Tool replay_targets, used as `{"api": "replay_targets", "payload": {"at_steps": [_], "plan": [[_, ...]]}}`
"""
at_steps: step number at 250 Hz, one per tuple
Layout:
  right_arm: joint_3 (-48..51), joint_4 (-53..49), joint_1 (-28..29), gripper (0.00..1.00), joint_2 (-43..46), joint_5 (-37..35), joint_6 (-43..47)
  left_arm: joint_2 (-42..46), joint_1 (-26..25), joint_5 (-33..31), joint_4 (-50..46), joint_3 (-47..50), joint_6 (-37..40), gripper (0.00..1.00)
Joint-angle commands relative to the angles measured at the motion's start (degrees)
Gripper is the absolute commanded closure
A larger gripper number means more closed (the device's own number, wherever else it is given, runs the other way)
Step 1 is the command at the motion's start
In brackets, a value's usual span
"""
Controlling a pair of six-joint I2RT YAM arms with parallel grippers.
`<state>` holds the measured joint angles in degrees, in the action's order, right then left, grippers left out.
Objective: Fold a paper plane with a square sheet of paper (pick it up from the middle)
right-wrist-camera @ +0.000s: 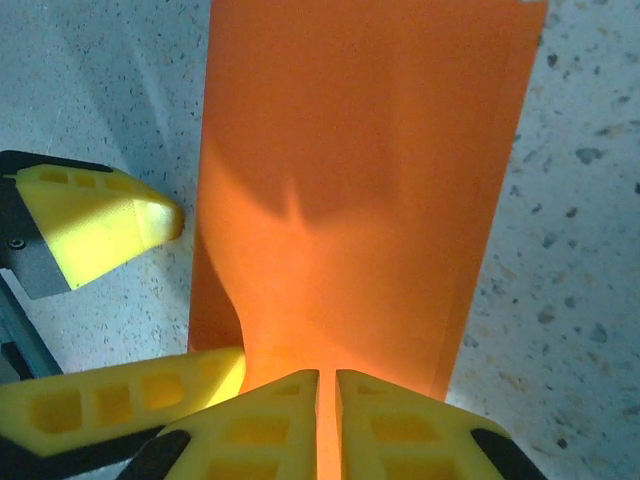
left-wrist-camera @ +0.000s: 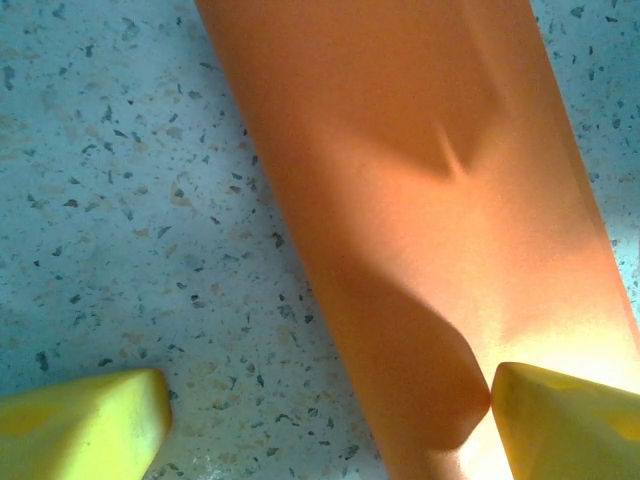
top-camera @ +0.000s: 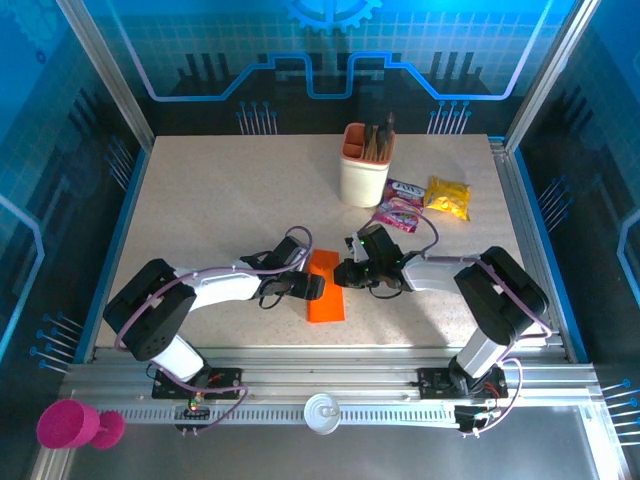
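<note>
Pincers: left pincer (top-camera: pixel 316 287) and right pincer (right-wrist-camera: pixel 327 420) face each other across the thin bright orange sheet of paper (top-camera: pixel 328 304).
Left pincer: jaws spread wide, gripping nothing. One yellow fingertip (left-wrist-camera: pixel 560 415) sits over the sheet near a long edge. The other is over the bare speckled beige tabletop (top-camera: pixel 220 200) beside it. Contact with either surface cannot be told.
Right pincer: jaws drawn together to a thin slit, over the face of the sheet, inside its long edges. Orange shows through the slit.
Sheet condition: folded to a narrow rectangle, with a short crease mark near mid-panel. Whether an edge is lifted cannot be told.
Sheet position: on the near side of the beige cylindrical cup with orange inner divider (top-camera: pixel 362 170), toward the arm bases and well apart from it.
Cup contents: several dark stick-like items standing upright, type not discernible.
Cup attitude: upright on the tabletop.
Packets: pink snack packet (top-camera: pixel 397 214) and yellow snack packet (top-camera: pixel 448 197) lie just right of the cup, the pink one nearer it.
</note>
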<state>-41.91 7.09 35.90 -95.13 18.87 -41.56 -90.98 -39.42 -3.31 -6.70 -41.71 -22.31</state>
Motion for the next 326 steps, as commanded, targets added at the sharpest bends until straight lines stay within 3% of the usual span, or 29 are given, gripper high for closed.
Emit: {"api": "replay_targets", "payload": {"at_steps": [1, 189, 284, 312, 326], "plan": [[-1.75, 0.55, 1.34, 0.87, -1.4, 0.72, -0.4, -5.5, -0.49, 10.33, 6.39, 0.54, 1.21, 0.14], [2.91, 5.65, 1.72, 0.89, -5.89, -0.66, -3.68, -4.23, -0.48, 8.78, 5.77, 0.39, 0.7, 0.13], [5.02, 6.88, 1.72, 0.9, -7.0, -2.0, -4.69, 9.74, 0.42, 6.42, 5.72, 1.14, -8.73, 0.08], [5.19, 6.95, 1.74, 0.9, -7.37, -2.17, -4.73, 11.61, 0.4, 8.01, 7.5, 2.71, -10.27, 0.12], [5.33, 7.06, 1.72, 0.9, -7.61, -2.17, -4.71, 11.6, 0.4, 9.46, 8.62, 3.41, -10.48, 0.24]]}}
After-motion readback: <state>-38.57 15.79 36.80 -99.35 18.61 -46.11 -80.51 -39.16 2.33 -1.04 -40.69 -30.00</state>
